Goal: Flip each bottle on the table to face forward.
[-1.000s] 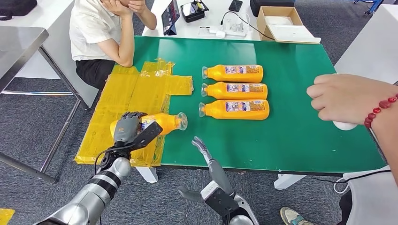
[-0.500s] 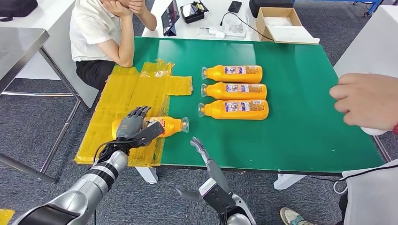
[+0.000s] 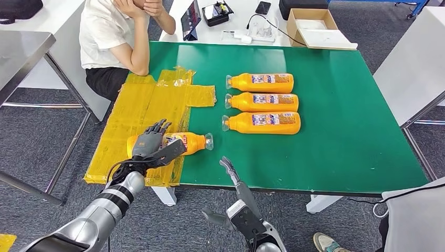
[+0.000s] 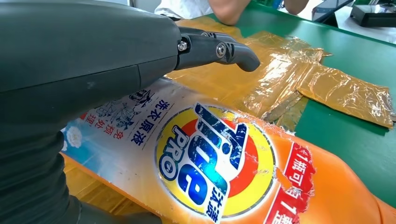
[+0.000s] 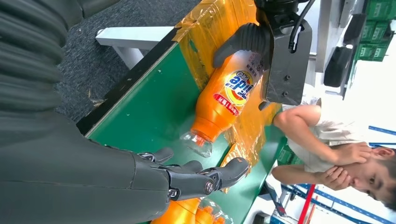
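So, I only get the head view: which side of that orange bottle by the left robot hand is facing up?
Observer: The left wrist view shows the detergent bottle with its round Tide Pro logo facing up, next to the left robot hand.
Operator: Is the right robot hand holding anything?
Observer: No. In the right wrist view, the right robot hand has its fingers apart and nothing in them.
Operator: Does it touch the bottle?
Observer: No. Some of the green table shows between it and the bottle's clear cap.
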Robot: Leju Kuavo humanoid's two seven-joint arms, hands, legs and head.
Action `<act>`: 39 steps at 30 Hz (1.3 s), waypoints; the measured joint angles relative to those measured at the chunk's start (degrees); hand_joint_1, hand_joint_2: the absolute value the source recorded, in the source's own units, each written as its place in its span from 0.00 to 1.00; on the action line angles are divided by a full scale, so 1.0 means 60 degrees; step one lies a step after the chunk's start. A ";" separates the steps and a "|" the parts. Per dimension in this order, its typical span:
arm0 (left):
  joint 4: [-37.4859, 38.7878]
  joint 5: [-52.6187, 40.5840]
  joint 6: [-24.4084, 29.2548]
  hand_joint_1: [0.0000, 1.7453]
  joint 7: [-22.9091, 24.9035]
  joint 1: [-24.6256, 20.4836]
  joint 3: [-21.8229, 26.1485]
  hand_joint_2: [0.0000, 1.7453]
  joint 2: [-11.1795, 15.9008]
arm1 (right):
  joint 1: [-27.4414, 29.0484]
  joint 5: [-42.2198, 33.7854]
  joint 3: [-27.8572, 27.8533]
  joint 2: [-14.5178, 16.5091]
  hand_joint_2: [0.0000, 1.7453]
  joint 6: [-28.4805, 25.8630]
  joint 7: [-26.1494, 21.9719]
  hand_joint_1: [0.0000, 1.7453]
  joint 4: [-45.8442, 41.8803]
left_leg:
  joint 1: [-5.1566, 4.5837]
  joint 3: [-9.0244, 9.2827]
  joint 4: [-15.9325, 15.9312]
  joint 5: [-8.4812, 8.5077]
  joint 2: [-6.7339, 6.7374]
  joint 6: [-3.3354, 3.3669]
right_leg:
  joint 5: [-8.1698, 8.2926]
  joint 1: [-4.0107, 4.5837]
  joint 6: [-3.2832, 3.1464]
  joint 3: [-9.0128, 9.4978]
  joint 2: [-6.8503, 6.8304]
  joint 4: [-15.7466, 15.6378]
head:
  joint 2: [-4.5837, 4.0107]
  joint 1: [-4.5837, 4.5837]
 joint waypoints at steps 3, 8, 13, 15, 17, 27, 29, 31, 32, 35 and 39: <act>-0.0361 0.0888 -0.0455 0.00 -0.0638 0.0203 0.0011 1.00 0.0010 | 0.0003 0.0011 -0.0005 0.0007 1.00 -0.0059 0.0006 0.00 0.0034 | -0.0001 -0.0001 0.0000 0.0000 -0.0002 0.0000 | 0.0000 -0.0001 0.0000 0.0001 0.0000 0.0000 | 0.0000 0.0000; -0.2401 0.4062 -0.1038 0.00 -0.2109 0.1530 0.0134 1.00 -0.0004 | 0.0096 -0.0056 -0.0082 -0.0012 1.00 -0.0466 -0.0021 0.00 0.0113 | -0.0002 -0.0011 0.0000 -0.0004 0.0016 0.0000 | -0.0001 -0.0002 0.0001 -0.0016 0.0007 -0.0002 | 0.0000 0.0001; -0.5565 0.7416 0.0339 0.00 -0.3409 0.3225 0.0554 1.00 -0.0275 | 0.0338 -0.0141 -0.0259 -0.0161 1.00 -0.1056 -0.0024 0.00 0.0108 | -0.0002 -0.0044 0.0000 -0.0007 0.0013 0.0001 | -0.0003 -0.0001 0.0000 -0.0051 0.0007 -0.0005 | 0.0000 0.0002; -0.6686 0.8003 0.1135 0.00 -0.3764 0.3620 0.0642 1.00 -0.0393 | 0.0390 -0.0166 -0.0328 -0.0229 1.00 -0.1220 -0.0023 0.00 0.0101 | -0.0001 -0.0053 0.0000 -0.0007 0.0009 0.0001 | -0.0003 0.0000 0.0000 -0.0058 0.0006 -0.0005 | 0.0000 0.0000; -0.7576 0.8458 0.1487 0.00 -0.3990 0.3891 0.0647 1.00 -0.0472 | 0.0399 -0.0156 -0.0386 -0.0295 1.00 -0.1332 -0.0024 0.00 0.0101 | -0.0001 -0.0054 0.0000 -0.0006 0.0009 0.0001 | -0.0002 0.0001 -0.0001 -0.0059 0.0006 -0.0005 | 0.0000 0.0001; -0.9400 0.9362 0.1345 0.00 -0.4232 0.4395 0.0442 1.00 -0.0541 | 0.0232 0.1330 -0.0877 -0.0851 1.00 -0.2136 0.0484 0.00 0.0139 | -0.0002 -0.0049 0.0000 -0.0003 0.0010 0.0002 | 0.0002 -0.0001 0.0001 -0.0051 0.0007 -0.0004 | 0.0000 -0.0002; -0.9546 0.9468 0.1224 0.00 -0.4226 0.4431 0.0437 1.00 -0.0542 | 0.0004 0.2629 -0.1034 -0.1099 1.00 -0.2658 0.1088 0.00 0.0304 | -0.0004 -0.0050 0.0000 -0.0002 0.0009 0.0002 | 0.0002 -0.0002 0.0002 -0.0050 0.0006 -0.0005 | 0.0000 -0.0001; -0.9651 0.9491 0.1162 0.00 -0.4208 0.4453 0.0435 1.00 -0.0543 | -0.0302 0.3377 -0.1277 -0.1341 1.00 -0.2910 0.1312 0.00 0.0568 | -0.0005 -0.0048 0.0001 -0.0002 0.0007 0.0003 | 0.0003 -0.0003 0.0002 -0.0049 0.0006 -0.0005 | 0.0000 0.0002; -0.9693 0.9493 0.1148 0.00 -0.4199 0.4467 0.0435 1.00 -0.0543 | -0.0435 0.3485 -0.1413 -0.1439 1.00 -0.2935 0.1291 0.00 0.0692 | -0.0005 -0.0048 0.0001 -0.0002 0.0007 0.0004 | 0.0003 -0.0003 0.0003 -0.0048 0.0005 -0.0005 | 0.0000 0.0003; -0.9769 0.9629 0.0985 0.00 -0.4157 0.4503 0.0431 1.00 -0.0548 | -0.0814 0.4382 -0.1642 -0.1693 1.00 -0.3178 0.1868 0.00 0.1066 | -0.0006 -0.0048 0.0002 -0.0002 0.0013 0.0004 | 0.0007 -0.0003 0.0006 -0.0049 0.0007 -0.0005 | 0.0000 -0.0003; -0.9771 0.9805 0.0739 0.00 -0.4130 0.4501 0.0337 1.00 -0.0583 | -0.1800 0.5817 -0.1703 -0.2068 1.00 -0.3430 0.2521 0.00 0.1945 | -0.0005 -0.0051 0.0003 0.0002 0.0012 0.0005 | 0.0017 -0.0001 0.0004 -0.0053 0.0006 -0.0003 | 0.0000 -0.0003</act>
